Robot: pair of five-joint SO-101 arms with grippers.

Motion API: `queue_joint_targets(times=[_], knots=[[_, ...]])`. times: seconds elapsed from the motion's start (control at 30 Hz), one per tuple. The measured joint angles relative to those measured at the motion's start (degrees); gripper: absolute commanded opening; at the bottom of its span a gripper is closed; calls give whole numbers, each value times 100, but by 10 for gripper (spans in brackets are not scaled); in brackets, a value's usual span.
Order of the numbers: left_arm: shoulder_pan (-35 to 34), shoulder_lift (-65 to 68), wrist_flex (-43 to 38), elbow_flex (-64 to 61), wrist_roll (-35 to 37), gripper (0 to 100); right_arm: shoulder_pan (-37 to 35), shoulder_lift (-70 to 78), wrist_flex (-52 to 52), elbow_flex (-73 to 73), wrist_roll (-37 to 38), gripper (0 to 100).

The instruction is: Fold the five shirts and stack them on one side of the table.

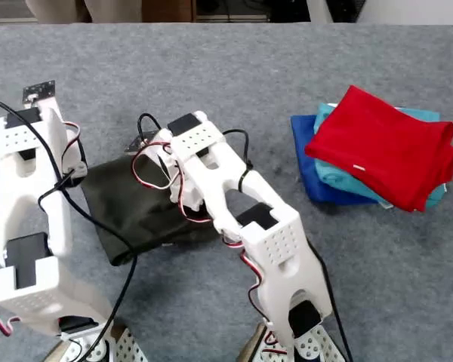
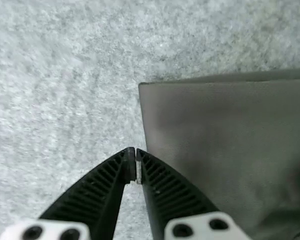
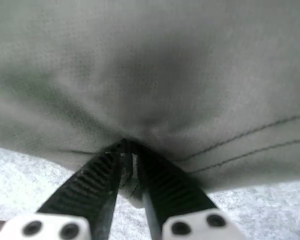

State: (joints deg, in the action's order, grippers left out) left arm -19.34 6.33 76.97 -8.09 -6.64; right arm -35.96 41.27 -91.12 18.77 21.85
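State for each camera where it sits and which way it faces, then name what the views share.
High view: fixed above the robot's side, looking down over the grey table, dark shirt, shirt stack; both white arms show.
Left wrist view: on the left wrist, facing down at the shirt's corner; left gripper, shut, shows.
Right wrist view: on the right wrist, close against the shirt; right gripper pinching its edge.
Shared: all three see the dark shirt.

Surface (image 1: 211, 75): a grey felt-like covering, matt and fuzzy, is noted. Dark olive shirt (image 1: 124, 192): smooth matt cloth, finely woven, with stitched hem lines. Red shirt (image 1: 381, 143): soft matt cloth. Left arm (image 1: 19, 139) and right arm (image 1: 275, 241) are cased in matt white plastic. Jaws are formed of black ribbed plastic.
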Motion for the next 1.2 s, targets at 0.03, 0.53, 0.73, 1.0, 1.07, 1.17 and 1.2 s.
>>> queue_joint_targets(times=[0.03,0.53,0.73,1.0,1.07,1.17,1.2], knots=[[9,26,-18,-18,35,20,0,-18,18,-26,0,5],[0,985,-1319,-738,659,20,0,-26,35,-53,0,5],[-220,1020,-1530,-721,686,20,123,-44,35,-79,-18,5],[-501,1029,-615,378,510,20,299,-229,-686,747,0,5],[-501,967,-273,791,501,20,299,-413,-905,1108,0,5],[-448,932,-70,1204,501,20,290,-738,-967,1433,0,5],[-404,932,-62,1240,501,20,290,-853,-976,1459,0,5]])
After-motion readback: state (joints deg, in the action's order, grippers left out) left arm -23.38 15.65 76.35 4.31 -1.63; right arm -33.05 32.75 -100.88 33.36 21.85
